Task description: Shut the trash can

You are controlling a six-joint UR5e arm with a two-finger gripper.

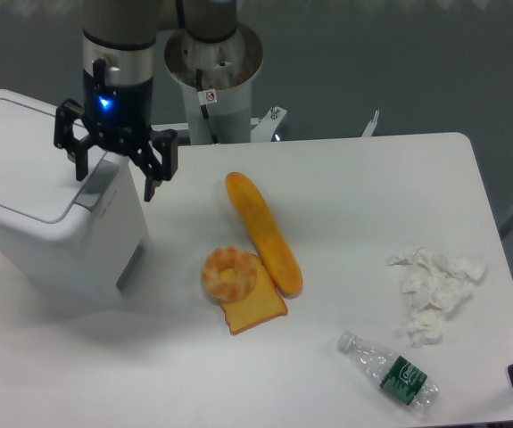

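Since the flat hinged lid of the large white boxy plastic trash can already appears to lie down flush on its body, the closing step looks all but finished — what remains, by my judgement, is to confirm the lid is seated and lift the arm clear. The bin stands at the left edge of the white table, its grey latch panel facing right toward the food items.

If the lid is not fully latched, the next move would call for a short downward press near the latch corner; otherwise a straight retreat upward.

The black two-finger gripper hangs over the bin's right rear corner with its fingers spread wide apart, holding nothing — whether a fingertip touches the lid cannot be told from this angle.
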